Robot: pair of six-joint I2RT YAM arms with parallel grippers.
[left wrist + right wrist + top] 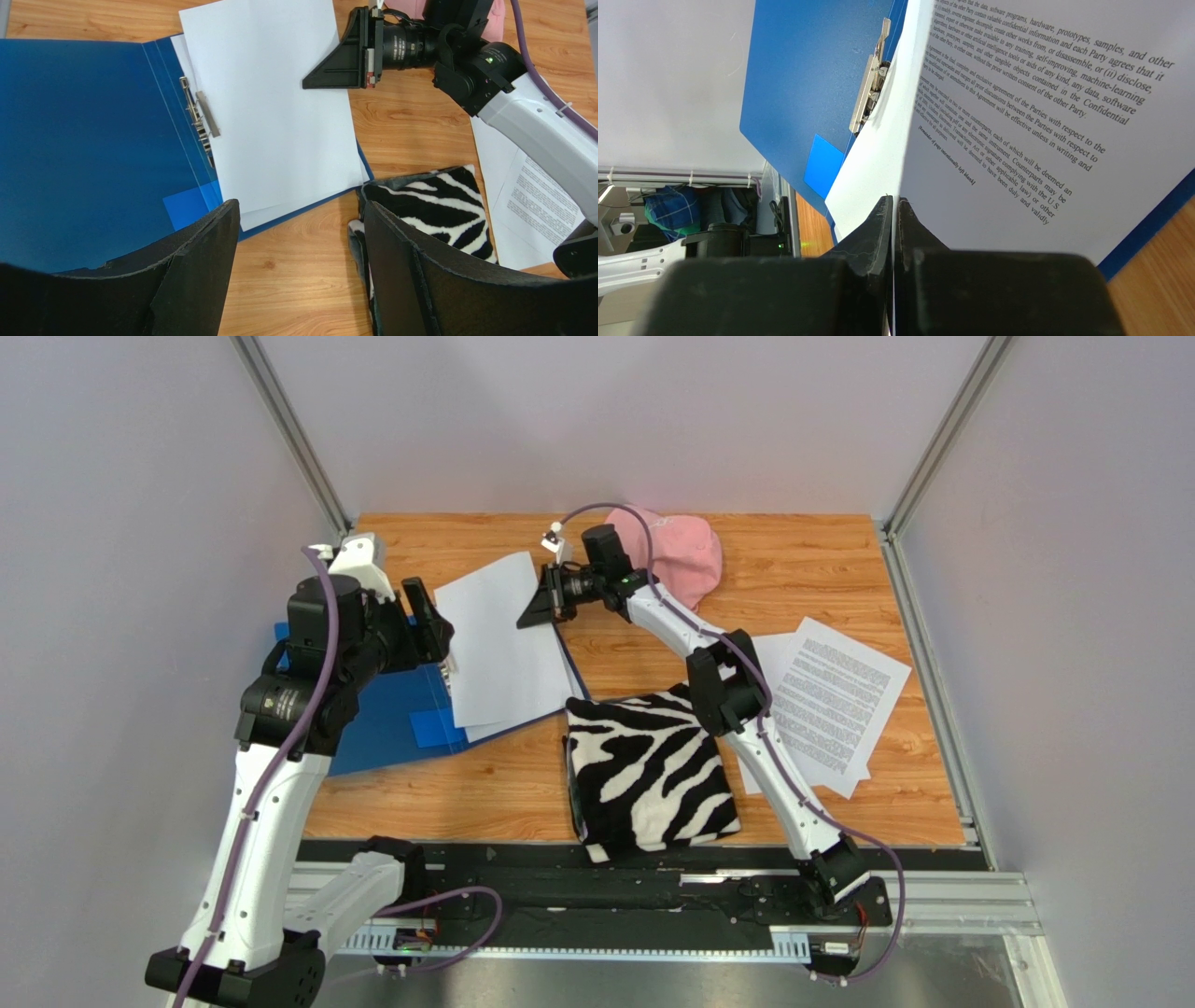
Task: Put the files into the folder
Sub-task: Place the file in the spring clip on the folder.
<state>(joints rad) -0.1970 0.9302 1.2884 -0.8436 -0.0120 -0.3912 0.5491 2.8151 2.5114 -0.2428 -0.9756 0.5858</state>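
Note:
The blue folder [368, 725] lies open at the left of the table, its metal clip [203, 115] along the spine. A white sheet [494, 637] of the files rests slanted over the folder's right half, blank side up and printed side [1025, 105] down. My right gripper [528, 616] is shut on that sheet's right edge, the paper pinched between the fingertips [884, 210]. More printed files [831, 697] lie at the right of the table. My left gripper [300, 210] hangs open and empty over the folder.
A folded zebra-striped cloth [648, 773] lies in front of the folder's right corner, between the folder and the loose files. A pink cap [685, 553] sits at the back behind the right wrist. Grey walls close in on three sides.

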